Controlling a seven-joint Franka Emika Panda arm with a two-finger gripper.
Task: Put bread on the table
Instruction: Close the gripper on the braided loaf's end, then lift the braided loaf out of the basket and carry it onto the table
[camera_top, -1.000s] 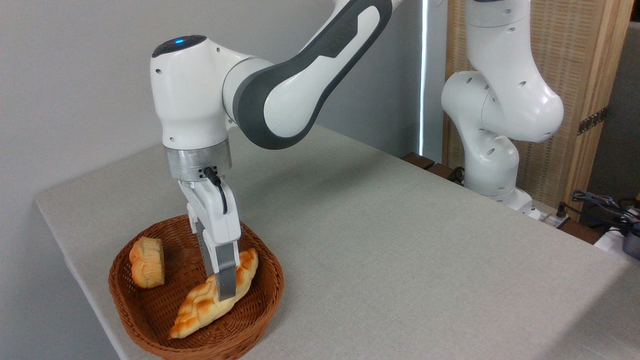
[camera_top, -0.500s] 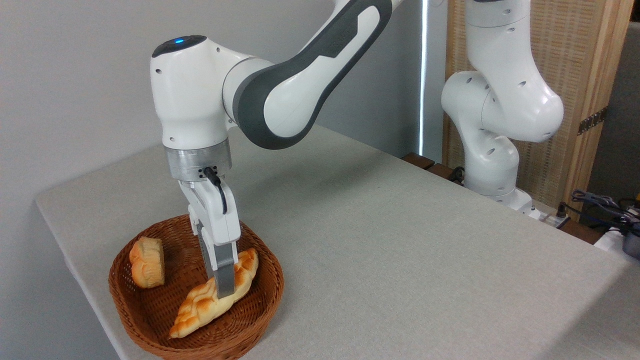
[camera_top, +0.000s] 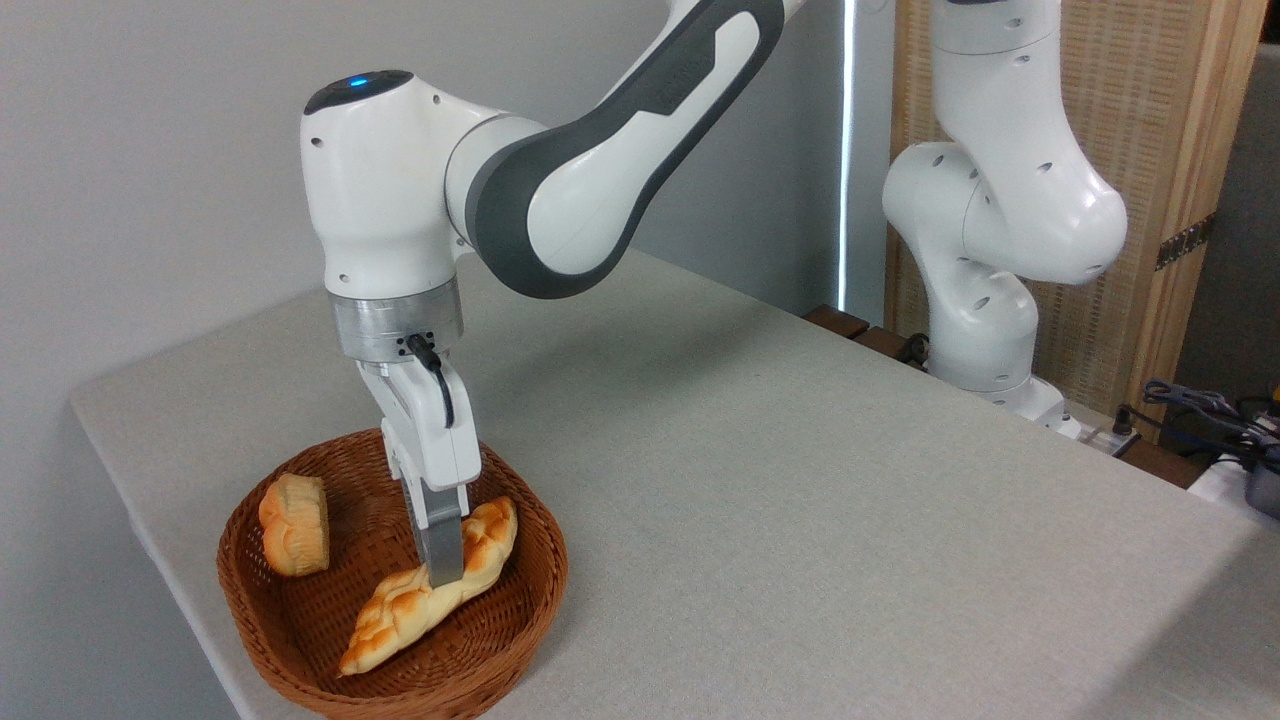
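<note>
The bread (camera_top: 400, 612), a long braided golden loaf, lies slantwise in the brown wicker basket (camera_top: 545, 580), its lower end near the front rim. My gripper (camera_top: 440, 570) reaches straight down into the basket and straddles the middle of the loaf. The near finger (camera_top: 441, 545) presses against the loaf's front side. The far finger is hidden behind it. The loaf looks pinched there and still rests on the basket floor. The table (camera_top: 800, 520), covered in light grey-beige cloth, stretches to the right of the basket.
A small round ridged bun (camera_top: 295, 525) leans against the basket's left wall. The arm's white base (camera_top: 985, 330) stands at the table's far right edge, in front of a wooden screen. Cables lie at the far right.
The near finger has moved inward against the loaf, closing the grip. The hand itself has hardly moved, and the bread stays in place in the basket.
</note>
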